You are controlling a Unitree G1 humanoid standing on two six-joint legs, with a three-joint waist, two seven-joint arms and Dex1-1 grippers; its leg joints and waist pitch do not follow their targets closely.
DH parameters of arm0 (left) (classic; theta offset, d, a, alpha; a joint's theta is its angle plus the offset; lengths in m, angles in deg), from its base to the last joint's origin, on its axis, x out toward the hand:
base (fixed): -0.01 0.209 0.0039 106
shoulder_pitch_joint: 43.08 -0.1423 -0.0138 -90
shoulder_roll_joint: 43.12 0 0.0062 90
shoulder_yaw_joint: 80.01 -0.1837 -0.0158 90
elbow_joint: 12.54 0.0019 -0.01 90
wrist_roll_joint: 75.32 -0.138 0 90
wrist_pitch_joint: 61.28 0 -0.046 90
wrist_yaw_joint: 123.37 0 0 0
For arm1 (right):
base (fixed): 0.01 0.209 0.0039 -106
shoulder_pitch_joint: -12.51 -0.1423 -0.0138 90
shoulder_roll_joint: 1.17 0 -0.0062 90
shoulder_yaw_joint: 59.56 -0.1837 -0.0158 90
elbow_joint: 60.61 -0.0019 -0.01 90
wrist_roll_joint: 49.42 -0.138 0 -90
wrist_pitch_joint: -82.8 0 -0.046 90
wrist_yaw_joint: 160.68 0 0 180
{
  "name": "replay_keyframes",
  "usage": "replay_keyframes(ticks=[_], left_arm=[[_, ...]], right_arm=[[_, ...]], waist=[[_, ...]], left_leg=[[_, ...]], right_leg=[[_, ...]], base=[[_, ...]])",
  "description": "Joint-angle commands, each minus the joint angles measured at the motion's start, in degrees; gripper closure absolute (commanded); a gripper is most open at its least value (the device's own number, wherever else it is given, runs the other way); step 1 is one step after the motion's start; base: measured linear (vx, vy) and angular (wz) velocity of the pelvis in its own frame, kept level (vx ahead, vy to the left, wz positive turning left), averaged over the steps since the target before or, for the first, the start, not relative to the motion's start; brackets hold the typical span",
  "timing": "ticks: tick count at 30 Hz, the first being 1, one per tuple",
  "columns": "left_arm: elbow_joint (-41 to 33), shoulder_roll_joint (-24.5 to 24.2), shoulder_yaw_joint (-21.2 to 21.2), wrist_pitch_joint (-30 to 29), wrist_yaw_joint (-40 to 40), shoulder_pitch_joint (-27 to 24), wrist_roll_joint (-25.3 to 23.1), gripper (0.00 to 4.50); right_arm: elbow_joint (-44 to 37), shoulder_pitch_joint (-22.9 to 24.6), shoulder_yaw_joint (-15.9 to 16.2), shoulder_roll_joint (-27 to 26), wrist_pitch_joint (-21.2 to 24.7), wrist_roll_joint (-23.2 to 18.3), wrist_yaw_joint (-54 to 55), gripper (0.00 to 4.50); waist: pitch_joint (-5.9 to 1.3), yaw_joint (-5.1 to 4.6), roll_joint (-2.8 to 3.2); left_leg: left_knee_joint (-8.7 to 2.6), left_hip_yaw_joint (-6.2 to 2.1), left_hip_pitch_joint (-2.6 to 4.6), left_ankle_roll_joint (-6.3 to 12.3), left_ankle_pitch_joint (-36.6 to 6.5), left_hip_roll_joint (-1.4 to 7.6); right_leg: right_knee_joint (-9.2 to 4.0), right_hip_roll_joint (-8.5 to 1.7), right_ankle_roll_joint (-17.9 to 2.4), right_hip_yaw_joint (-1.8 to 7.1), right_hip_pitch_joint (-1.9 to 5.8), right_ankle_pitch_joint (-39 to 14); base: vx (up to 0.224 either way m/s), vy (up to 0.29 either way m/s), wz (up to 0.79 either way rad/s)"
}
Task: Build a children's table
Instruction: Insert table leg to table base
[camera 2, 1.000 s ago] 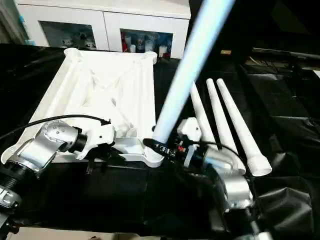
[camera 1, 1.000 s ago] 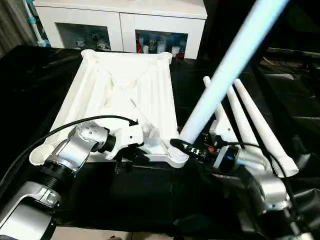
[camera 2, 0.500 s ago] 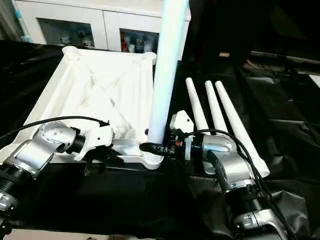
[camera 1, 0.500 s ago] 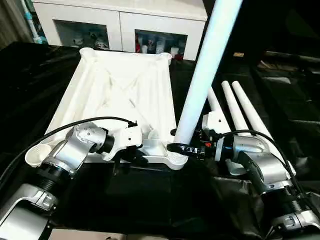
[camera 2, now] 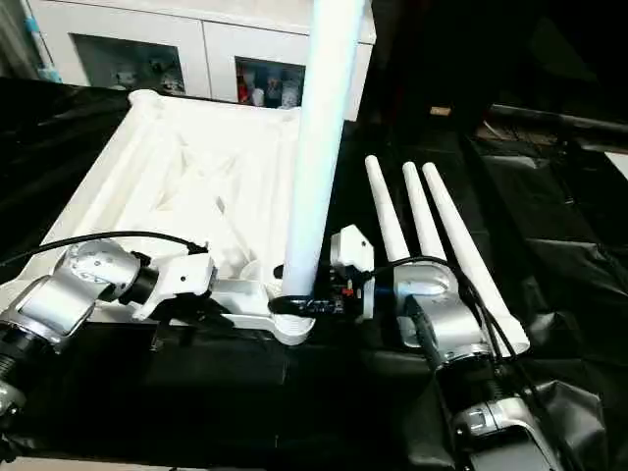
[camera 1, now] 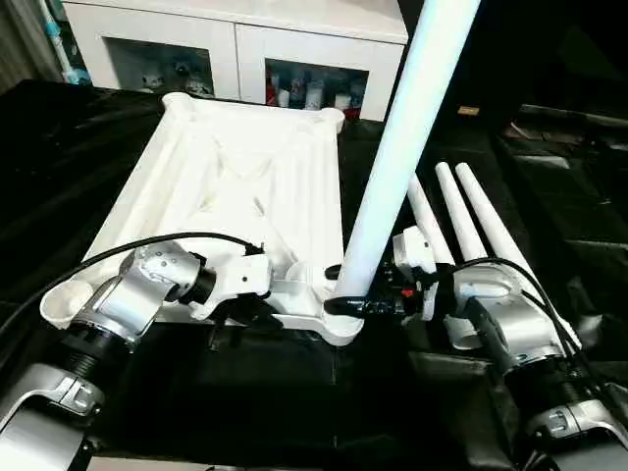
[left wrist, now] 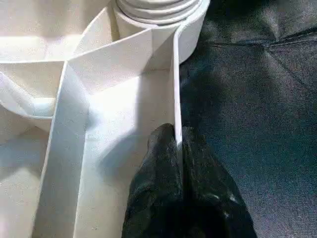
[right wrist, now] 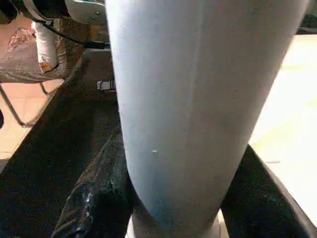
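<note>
Leg now upright in the near corner socket.

My right hand (camera 1: 345, 306) grips the swung-up leg (camera 1: 397, 162); my left hand (left wrist: 177, 148) pinches the tabletop (camera 1: 245, 186) rim, so pressing home comes next.

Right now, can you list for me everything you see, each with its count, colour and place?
table top: one, white, lying upside down on the black cloth, ribs facing up.
held leg: one, white, standing nearly upright with its base at the near right corner socket of the table top.
loose legs: three, white, lying side by side on the cloth right of the table top.
cloth: one, black, covering the work surface.
cabinet: one, white with glass doors, behind the work surface, small items inside.
left gripper: one, black fingers, pinching the table top's near edge wall.
right gripper: one, black fingers, closed around the held leg's base.
</note>
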Motion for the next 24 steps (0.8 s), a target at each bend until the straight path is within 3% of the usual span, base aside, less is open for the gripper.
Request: replay_keyframes(ticks=[1, 3, 5, 8, 9, 10, 11, 13, 14, 15, 16, 17, 18, 19, 20, 21, 22, 23, 24], left_arm=[[0.0, 0.5, 0.4, 0.6, 1.2, 0.7, -0.2, 4.50], [0.2, 0.6, 0.9, -0.1, 1.7, 0.5, -0.3, 4.50], [0.7, 0.6, 1.3, -0.7, 2.4, 0.4, -0.3, 4.50], [2.3, 1.5, 2.6, -3.6, 5.0, 0.6, -0.2, 4.50], [2.8, 1.8, 3.1, -5.0, 6.1, 0.7, -0.1, 4.50], [3.1, 2.5, 3.7, -6.6, 6.9, 0.7, 0.4, 4.50], [3.2, 2.7, 3.9, -7.2, 7.1, 0.8, 0.7, 4.50], [2.7, 3.7, 4.3, -10.3, 8.9, 0.9, 0.9, 4.50], [2.2, 4.4, 4.5, -12.8, 10.3, 1.1, 0.6, 4.50], [1.5, 5.5, 4.7, -16.6, 13.1, 1.4, -0.1, 4.50], [0.8, 7.6, 5.6, -21.9, 17.3, 2.0, -0.9, 4.50], [0.8, 7.7, 5.6, -22.1, 17.5, 2.0, -0.9, 4.50], [-0.3, 11.4, 7.3, -28.2, 22.8, 2.9, -0.7, 4.50], [-0.5, 12.6, 7.9, -29.6, 24.4, 3.1, -0.6, 4.50], [-0.5, 12.6, 7.9, -29.6, 24.4, 3.2, -0.6, 4.50], [-0.8, 14.4, 8.7, -31.4, 26.3, 3.6, -0.2, 4.50], [-1.1, 17.5, 9.6, -33.6, 29.3, 4.3, 0.2, 4.50], [-1.3, 18.8, 9.7, -34.4, 30.4, 4.7, 0.2, 4.50], [-1.3, 18.8, 9.7, -34.4, 30.4, 4.7, 0.2, 4.50]], right_arm=[[7.4, 3.0, 5.9, -1.0, 1.1, 6.0, 0.4, 2.66], [10.1, 2.5, 4.7, -2.3, 0.5, 6.8, 4.5, 2.66], [12.9, 1.9, 3.3, -3.5, -0.2, 7.6, 9.3, 2.66], [18.8, 0.0, 1.0, -5.9, 0.6, 9.1, 20.8, 2.66], [20.4, -0.6, 0.3, -6.7, 1.7, 9.3, 24.2, 2.66], [22.1, -1.2, -0.5, -7.8, 2.5, 9.3, 28.2, 2.66], [22.8, -1.5, -0.8, -8.2, 2.7, 9.3, 29.5, 2.66], [25.7, -3.0, -2.0, -9.8, 4.9, 8.9, 34.7, 2.66], [27.5, -3.9, -2.3, -10.6, 5.4, 9.1, 37.9, 2.66], [29.9, -5.3, -2.9, -11.7, 6.3, 9.1, 42.1, 2.66], [32.4, -6.8, -3.3, -12.9, 6.7, 9.2, 46.7, 2.66], [32.4, -6.8, -3.3, -13.0, 6.7, 9.2, 46.8, 2.66], [34.9, -8.5, -4.6, -14.7, 7.4, 8.4, 51.5, 2.66], [35.6, -9.0, -5.0, -15.2, 7.6, 8.0, 52.6, 2.66], [35.6, -9.0, -5.0, -15.2, 7.6, 8.0, 52.7, 2.66], [36.7, -9.7, -5.8, -16.0, 7.5, 7.7, 55.0, 2.66], [38.3, -10.9, -6.7, -17.1, 7.5, 7.4, 58.4, 2.66], [38.9, -11.4, -7.0, -17.7, 7.4, 7.4, 59.9, 2.66], [38.9, -11.4, -7.0, -17.7, 7.4, 7.4, 59.9, 2.66]], waist=[[-2.00, 0.20, 0.94], [-1.76, -0.02, 0.97], [-1.44, -0.33, 0.87], [-1.28, -0.78, 1.15], [-1.21, -1.04, 1.04], [-0.99, -1.66, 1.26], [-0.95, -1.76, 1.36], [-0.77, -2.38, 1.80], [-0.76, -2.43, 1.78], [-0.37, -2.78, 2.40], [-0.12, -3.18, 2.68], [-0.02, -3.45, 3.07], [0.05, -4.03, 3.79], [1.10, -3.47, 5.02], [0.78, -0.27, 5.95], [1.29, 1.10, 5.19], [-1.38, 0.30, -0.19], [-0.32, 1.87, -1.02], [-1.31, 3.09, -0.69]], left_leg=[[-4.89, -0.29, -0.67, 3.03, -10.9, 2.16], [-5.14, -0.41, -0.63, 2.29, -13.1, 2.18], [-5.46, -0.92, -0.77, 1.14, -16.4, 2.03], [-5.60, -1.30, -0.52, 0.23, -18.4, 1.87], [-5.61, -1.42, -0.62, 0.13, -18.9, 1.70], [-5.77, -2.00, -0.71, -0.43, -20.9, 1.59], [-5.78, -2.18, -0.52, -0.44, -22.0, 1.58], [-5.98, -2.88, 0.05, 0.08, -26.6, 1.61], [-6.03, -3.08, -0.05, 0.23, -27.3, 1.56], [-6.21, -3.26, 0.35, -0.13, -30.2, 1.75], [-6.22, -3.68, 0.86, -0.24, -33.2, 1.60], [-6.25, -3.75, 1.34, -0.41, -35.0, 1.70], [-6.89, -4.23, 1.71, -0.38, -39.3, 2.33], [-12.15, -4.77, -2.89, -0.60, -48.2, 4.72], [-13.50, -3.32, -6.37, -0.85, -52.5, 5.00], [-13.67, -1.12, -6.20, 0.40, -54.0, 4.47], [-7.96, -1.42, 1.11, 1.36, -37.3, 2.50], [1.11, -1.37, 2.06, 2.08, -14.9, -1.26], [0.21, -2.18, -0.93, 3.25, -6.4, -0.48]], right_leg=[[-3.87, -4.58, -13.5, 2.73, 2.68, -17.2], [-4.18, -4.57, -12.8, 2.72, 2.50, -20.1], [-4.76, -4.72, -10.2, 2.67, 2.58, -27.5], [-5.32, -4.86, -7.8, 2.62, 2.15, -34.0], [-5.56, -4.84, -7.1, 2.51, 2.14, -35.9], [-6.10, -5.01, -4.8, 2.06, 2.09, -41.2], [-6.38, -5.07, -4.3, 1.88, 1.92, -42.5], [-7.23, -5.07, -3.9, 0.90, 1.69, -43.6], [-7.39, -5.07, -3.8, 0.51, 1.90, -43.5], [-7.72, -5.08, -3.9, -0.15, 1.59, -43.5], [-8.74, -4.77, -2.7, -1.71, 1.71, -44.7], [-9.06, -4.67, -2.5, -2.37, 1.68, -44.2], [-9.51, -4.39, -2.3, -4.49, 2.78, -39.8], [-2.27, -2.54, -2.9, -6.31, 7.34, -28.0], [6.04, -2.20, -3.9, -5.23, 9.90, -16.8], [6.22, -1.47, -3.5, -5.23, 8.10, -10.9], [1.54, -4.96, 0.6, 1.88, 4.15, -34.6], [-8.62, -9.30, 2.0, 2.95, 0.07, -59.9], [-7.84, -10.49, 2.5, 5.14, 3.54, -59.3]], base=[[0.000, 0.000, 0.00], [0.000, 0.000, 0.00], [0.000, 0.000, 0.00], [-0.034, -0.004, -0.06], [-0.066, -0.002, -0.14], [-0.077, 0.012, -0.17], [-0.077, 0.012, -0.17], [-0.067, 0.027, -0.13], [-0.064, 0.030, -0.12], [-0.071, 0.022, -0.13], [-0.079, 0.016, -0.10], [-0.079, 0.016, -0.10], [-0.076, 0.033, -0.11], [-0.111, 0.027, -0.08], [-0.111, 0.027, -0.08], [-0.060, -0.041, 0.17], [0.027, -0.145, 0.02], [0.027, -0.145, 0.02], [0.051, -0.125, -0.35]])
